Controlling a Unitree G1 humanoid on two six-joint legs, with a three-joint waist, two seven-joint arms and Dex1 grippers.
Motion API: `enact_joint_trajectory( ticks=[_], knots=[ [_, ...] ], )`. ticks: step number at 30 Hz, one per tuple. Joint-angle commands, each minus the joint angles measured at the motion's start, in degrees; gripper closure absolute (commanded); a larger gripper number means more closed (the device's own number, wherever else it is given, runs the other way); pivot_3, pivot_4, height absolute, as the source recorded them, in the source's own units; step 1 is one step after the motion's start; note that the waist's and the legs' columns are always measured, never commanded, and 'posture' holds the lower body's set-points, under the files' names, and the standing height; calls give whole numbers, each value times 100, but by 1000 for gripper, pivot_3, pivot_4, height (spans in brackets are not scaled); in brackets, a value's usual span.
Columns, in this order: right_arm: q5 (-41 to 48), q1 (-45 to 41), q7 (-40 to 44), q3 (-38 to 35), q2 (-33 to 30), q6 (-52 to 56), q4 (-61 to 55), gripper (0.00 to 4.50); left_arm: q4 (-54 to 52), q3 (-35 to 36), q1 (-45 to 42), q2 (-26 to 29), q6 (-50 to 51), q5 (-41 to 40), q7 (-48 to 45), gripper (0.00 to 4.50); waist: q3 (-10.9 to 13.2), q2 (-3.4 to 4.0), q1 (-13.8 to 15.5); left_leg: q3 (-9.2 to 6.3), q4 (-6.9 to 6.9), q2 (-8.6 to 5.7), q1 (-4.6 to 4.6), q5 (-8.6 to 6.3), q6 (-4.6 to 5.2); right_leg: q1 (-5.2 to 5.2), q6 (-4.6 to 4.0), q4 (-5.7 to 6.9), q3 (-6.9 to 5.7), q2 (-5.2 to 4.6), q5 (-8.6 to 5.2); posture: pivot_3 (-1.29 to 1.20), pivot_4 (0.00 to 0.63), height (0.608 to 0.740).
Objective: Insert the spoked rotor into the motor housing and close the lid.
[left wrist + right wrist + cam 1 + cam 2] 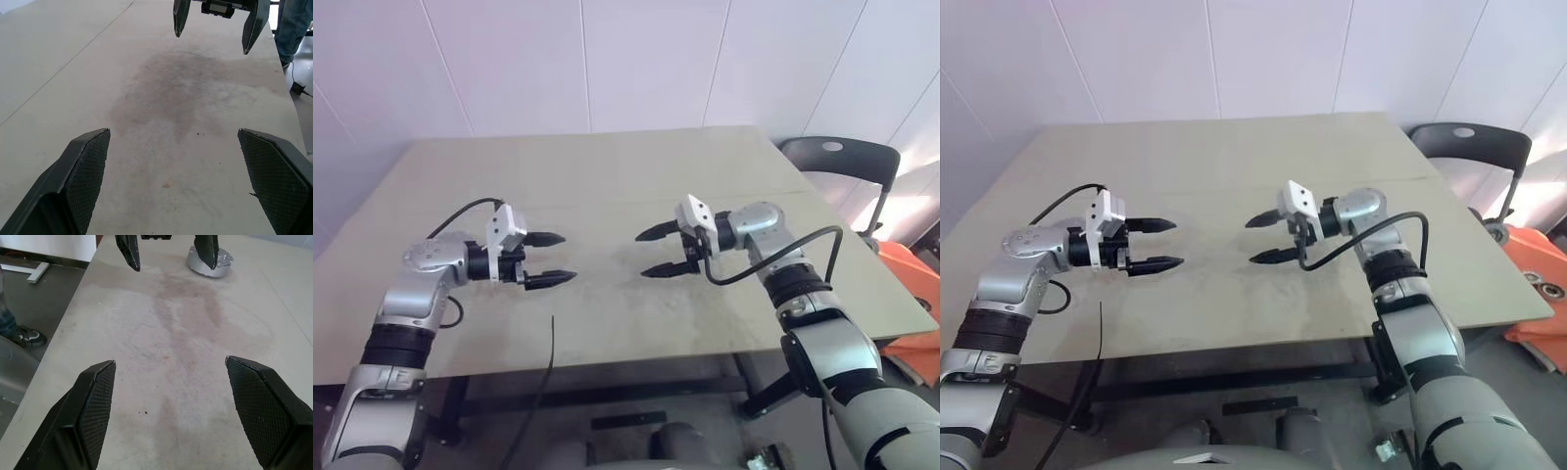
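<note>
Judging from the table (607, 176), nothing is yet assembled. Both the left gripper (551, 258) and right gripper (656, 251) are held wide and empty; a silvery puck (210, 262), perhaps the motor housing, is seen behind the left one.

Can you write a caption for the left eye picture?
Two open grippers, left gripper and right gripper, face each other above the tan table.

The table (607, 186) is viewed from above by the two head views, aimed forward and down toward 12 o'clock, from slightly offset positions. The tabletop is skimmed closely by each wrist view, looking out between its own pincer's fingers. The left pincer (552, 258) and right pincer (658, 252) are faced at each other, so the stained middle patch is shared.
</note>
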Motion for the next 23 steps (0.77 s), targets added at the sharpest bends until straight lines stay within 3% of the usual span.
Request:
enact_joint_trajectory(
  ticks=[1, 23],
  knots=[
    [8, -235, -19, -70, 28, -83, 16, 738, -146, 137, -101, 81, -15, -46, 6, 26, 0, 0, 0, 0, 0, 0, 0, 0, 0, 0, 0, 0, 0, 0, 0, 0, 0, 740],
    [-24, -212, 46, -28, 17, 109, -3, 738, -149, 147, -92, 68, 19, -64, 51, 26, 0, 0, 0, 0, 0, 0, 0, 0, 0, 0, 0, 0, 0, 0, 0, 0, 0, 740]
  ],
)
